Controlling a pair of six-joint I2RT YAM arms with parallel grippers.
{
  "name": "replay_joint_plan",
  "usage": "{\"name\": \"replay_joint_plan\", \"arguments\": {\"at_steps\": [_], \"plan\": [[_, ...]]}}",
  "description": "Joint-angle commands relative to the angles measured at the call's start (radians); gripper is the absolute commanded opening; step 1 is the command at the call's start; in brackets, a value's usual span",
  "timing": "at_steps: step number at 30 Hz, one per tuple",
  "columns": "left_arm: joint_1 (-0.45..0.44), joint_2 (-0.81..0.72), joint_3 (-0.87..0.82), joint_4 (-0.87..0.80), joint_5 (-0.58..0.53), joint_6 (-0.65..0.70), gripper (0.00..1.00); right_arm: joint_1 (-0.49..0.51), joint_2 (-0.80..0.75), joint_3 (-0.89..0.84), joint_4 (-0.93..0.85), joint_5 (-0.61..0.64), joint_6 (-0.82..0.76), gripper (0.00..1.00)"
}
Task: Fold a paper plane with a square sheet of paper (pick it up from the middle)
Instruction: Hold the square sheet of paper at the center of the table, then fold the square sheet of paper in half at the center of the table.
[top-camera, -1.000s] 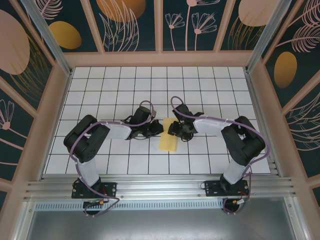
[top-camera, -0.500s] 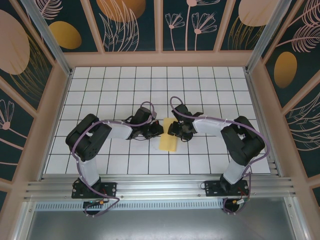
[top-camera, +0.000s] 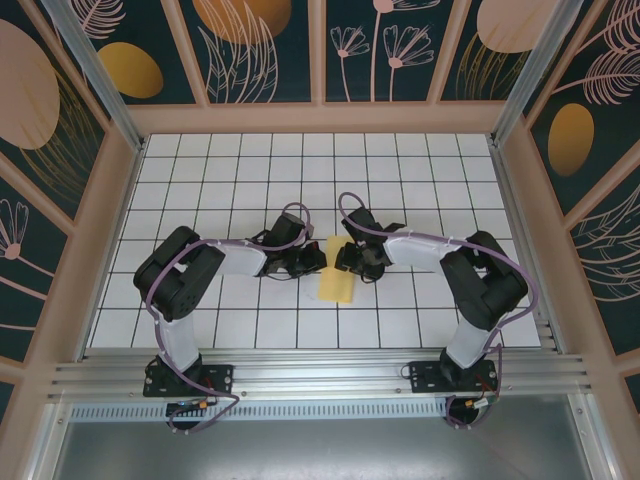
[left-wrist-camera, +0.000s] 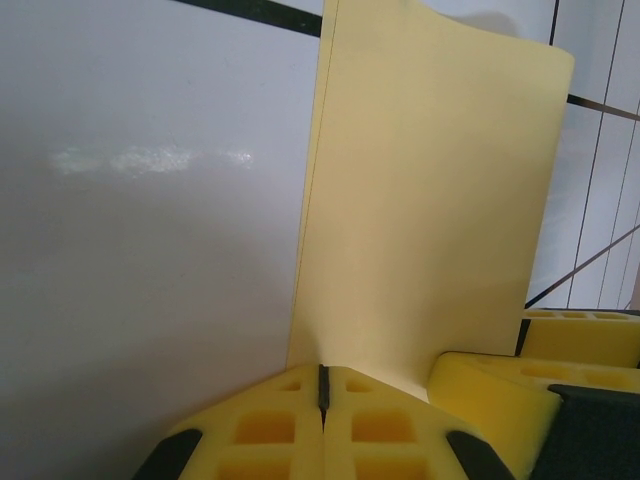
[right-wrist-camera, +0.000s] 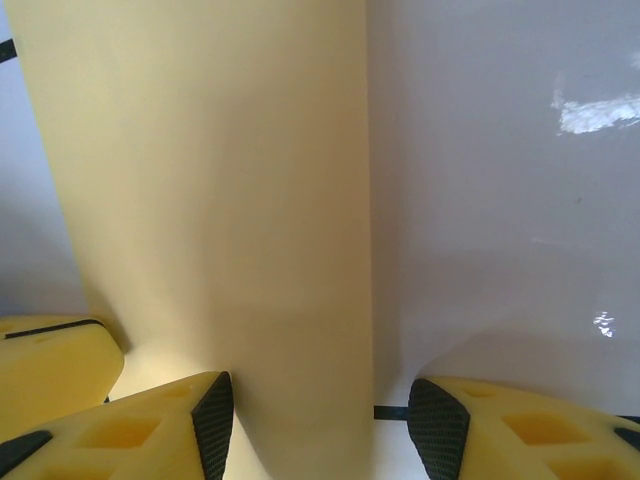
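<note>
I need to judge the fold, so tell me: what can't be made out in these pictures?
Top view: the paper's far half, partly covered by the left gripper and right gripper; any creases are too small.
Left wrist view: whether the shut fingers pinch the paper; they cover its near edge.
Right wrist view: the paper's ends, cut off by the top and bottom edges.
</note>
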Motion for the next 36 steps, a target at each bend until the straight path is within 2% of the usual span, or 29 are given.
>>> {"name": "replay_joint_plan", "arguments": {"at_steps": [1,4,11,15,17,19,21,25,29,36], "plan": [[-0.008,0.041,-0.004,-0.067,-0.023,0.028,0.0,0.02,0.117,-0.036,0.046,-0.02,0.016,0.58],[-0.009,0.043,-0.004,-0.08,-0.034,0.036,0.0,0.02,0.085,-0.004,0.031,-0.007,0.009,0.59],[-0.008,0.052,-0.008,-0.095,-0.051,0.05,0.0,0.008,-0.069,0.061,-0.003,0.04,-0.013,0.72],[-0.01,0.055,-0.008,-0.094,-0.05,0.052,0.0,-0.017,-0.162,0.014,0.05,0.01,0.005,0.72],[-0.01,0.055,-0.006,-0.099,-0.05,0.055,0.0,-0.028,-0.217,-0.035,0.106,-0.02,0.021,0.65],[-0.009,0.055,-0.004,-0.103,-0.05,0.059,0.0,-0.047,-0.255,-0.09,0.203,-0.115,0.027,0.51],[-0.009,0.055,-0.004,-0.104,-0.05,0.061,0.0,-0.061,-0.277,-0.136,0.279,-0.186,0.053,0.31],[-0.01,0.06,0.001,-0.108,-0.048,0.062,0.0,-0.066,-0.282,-0.193,0.338,-0.241,0.071,0.08],[-0.01,0.063,0.002,-0.109,-0.045,0.065,0.0,-0.083,-0.253,-0.254,0.414,-0.31,0.074,0.05],[-0.009,0.066,0.003,-0.112,-0.039,0.069,0.0,-0.101,-0.199,-0.28,0.419,-0.322,0.035,0.03]]}}
